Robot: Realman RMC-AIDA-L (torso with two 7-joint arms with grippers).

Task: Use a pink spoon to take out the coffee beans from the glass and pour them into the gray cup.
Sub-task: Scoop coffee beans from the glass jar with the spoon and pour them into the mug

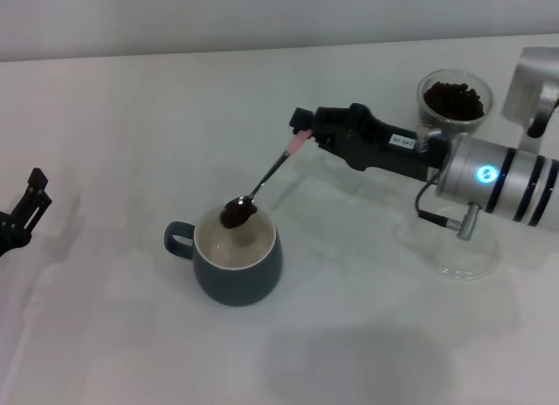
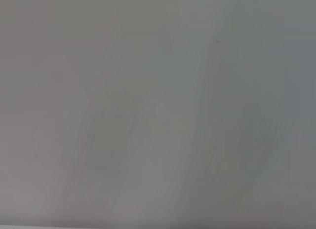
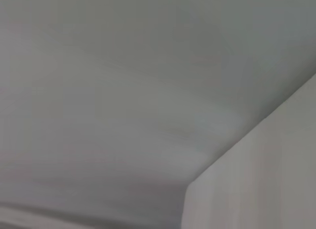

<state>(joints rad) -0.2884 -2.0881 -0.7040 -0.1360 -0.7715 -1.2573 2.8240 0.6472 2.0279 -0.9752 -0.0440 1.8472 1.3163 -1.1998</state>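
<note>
In the head view my right gripper [image 1: 306, 133] is shut on the pink spoon [image 1: 269, 176], gripping its pale pink handle. The spoon slants down to the left, and its bowl carries dark coffee beans [image 1: 238, 213] just over the rim of the gray cup [image 1: 236, 264]. The cup stands upright with its handle to the left and its cream inside showing. The glass [image 1: 453, 99] with more coffee beans stands at the back right, behind my right arm. My left gripper [image 1: 26, 209] is parked at the far left edge. Both wrist views show only bare surface.
A flat clear glass dish [image 1: 467, 252] lies under my right forearm at the right. The white table [image 1: 131, 126] spreads around the cup, with a wall edge at the back.
</note>
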